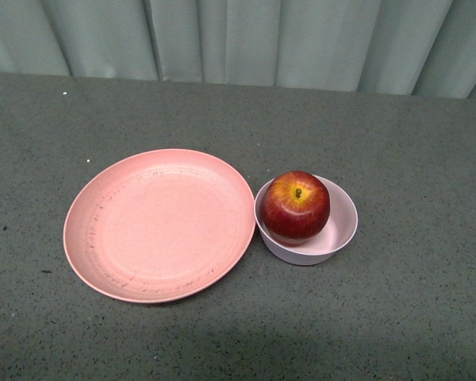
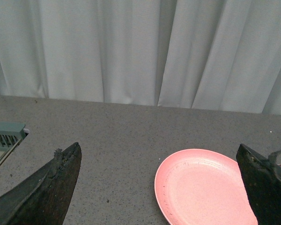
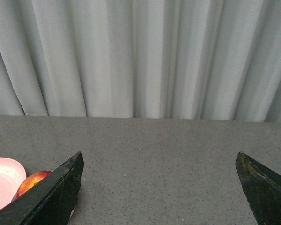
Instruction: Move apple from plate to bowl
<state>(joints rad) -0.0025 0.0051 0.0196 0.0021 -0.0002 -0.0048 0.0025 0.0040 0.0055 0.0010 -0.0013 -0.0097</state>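
Note:
The dark-red apple (image 1: pixel 295 205) with a yellow patch at its stem sits inside the small pale-pink bowl (image 1: pixel 343 230). The wide salmon-pink plate (image 1: pixel 159 224) lies just left of the bowl, touching it or nearly so, with nothing on it. Neither gripper shows in the front view. My left gripper (image 2: pixel 159 154) is open, its dark fingertips (image 2: pixel 65 164) wide apart, with the plate (image 2: pixel 196 187) between them at a distance. My right gripper (image 3: pixel 159 161) is open over bare table; the apple (image 3: pixel 32 182) and the plate's edge (image 3: pixel 2 180) peek out beside one finger.
The grey speckled table (image 1: pixel 412 143) ends at a pale curtain (image 1: pixel 246 40) at the back. A grey-green slatted object (image 2: pixel 4 136) shows at the table's edge in the left wrist view.

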